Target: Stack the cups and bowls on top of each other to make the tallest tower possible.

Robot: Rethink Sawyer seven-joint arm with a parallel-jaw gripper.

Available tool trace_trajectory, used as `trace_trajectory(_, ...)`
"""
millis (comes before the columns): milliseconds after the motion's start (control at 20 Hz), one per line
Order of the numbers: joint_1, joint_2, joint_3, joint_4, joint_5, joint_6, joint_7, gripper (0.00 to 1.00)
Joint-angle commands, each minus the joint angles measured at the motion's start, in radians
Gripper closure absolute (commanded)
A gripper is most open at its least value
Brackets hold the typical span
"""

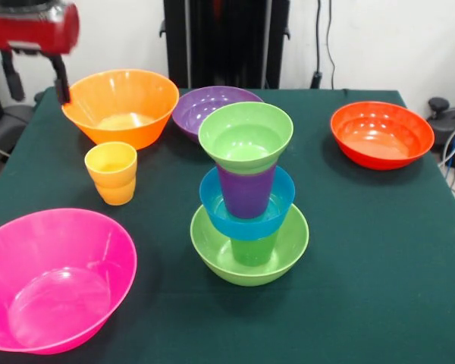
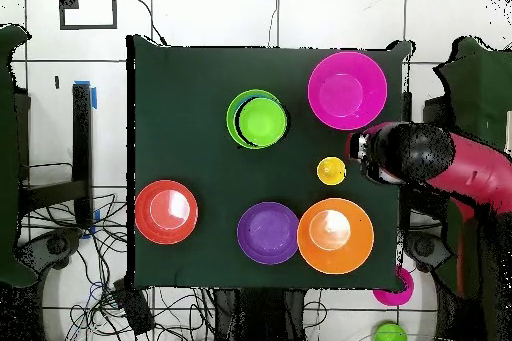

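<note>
While the tower (image 1: 248, 199) stands mid-table, the gripper (image 1: 59, 85) hangs by the orange bowl (image 1: 121, 107); it is open and empty.

This is a robotics lab: a tabletop (image 1: 379, 250) draped in dark green cloth stands on a white tiled floor (image 2: 200, 17) strewn with loose cables (image 2: 70, 247), tape marks (image 2: 88, 5) stuck on the tiles, and a red robot arm (image 2: 470, 182) alongside plain white walls (image 1: 379, 38).

- tower (image 1: 247, 199) mid-table, open cloth to its right up to red-orange bowl (image 1: 381, 133)
- left side crowded: yellow-orange cup (image 1: 111, 172), orange bowl (image 1: 121, 107), pink bowl (image 1: 51, 279)
- purple bowl (image 1: 210, 108) just behind tower
</note>
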Motion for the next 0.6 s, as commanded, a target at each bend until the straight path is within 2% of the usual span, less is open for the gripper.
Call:
trace_trajectory(50, 0.011, 0.145, 0.132, 0.021, -0.098, -0.019, -0.225, 0.00)
trace_trajectory(300, -0.002, 0.166, 0.151, 0.036, -0.123, -0.040, -0.211, 0.00)
trace_trajectory(600, 0.000, 0.244, 0.128, -0.003, -0.233, -0.141, -0.187, 0.00)
